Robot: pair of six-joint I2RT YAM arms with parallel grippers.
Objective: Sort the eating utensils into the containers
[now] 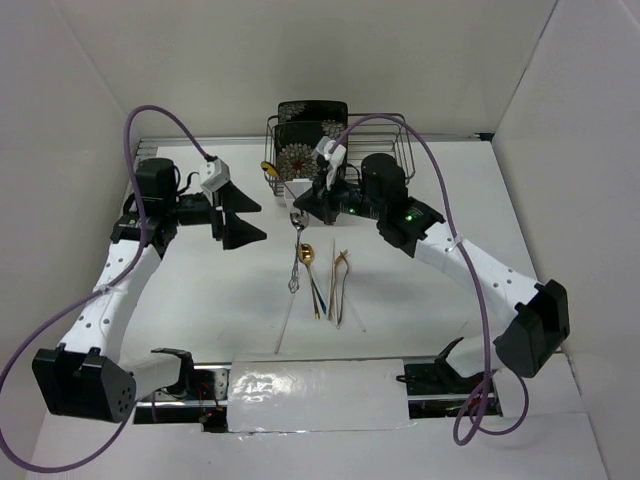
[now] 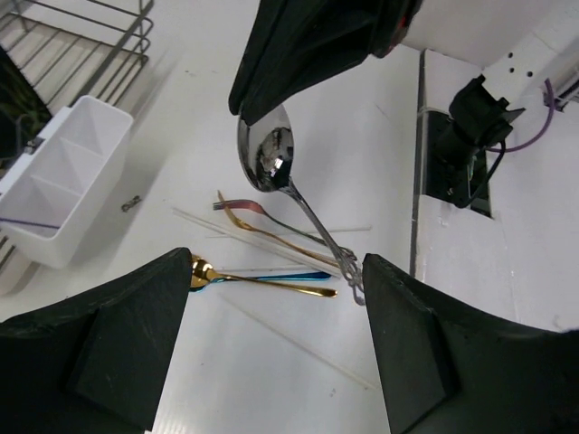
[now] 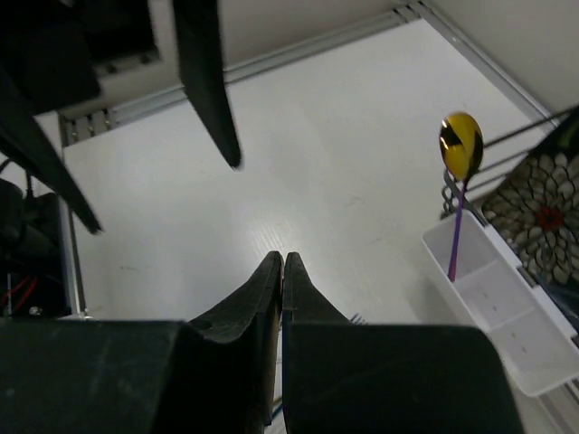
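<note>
My right gripper (image 1: 300,212) is shut on the bowl end of a silver spoon (image 1: 295,262), whose twisted handle hangs down toward the table. In the left wrist view the spoon (image 2: 269,155) hangs from the right fingers (image 2: 303,45). In the right wrist view the fingertips (image 3: 283,262) are pressed together. The white caddy (image 1: 296,189) stands just behind, with a gold, purple-handled spoon (image 3: 460,143) upright in one compartment (image 3: 507,307). A gold spoon (image 2: 204,270), a blue fork (image 2: 294,275), a pink piece (image 2: 237,206) and pale chopsticks (image 2: 298,339) lie on the table. My left gripper (image 1: 243,214) is open and empty, left of the spoon.
A silver wire dish rack (image 1: 385,135) with black floral plates (image 1: 312,132) stands at the back, right behind the caddy. The loose utensils lie in a cluster (image 1: 325,275) at the table's middle, between the two arms.
</note>
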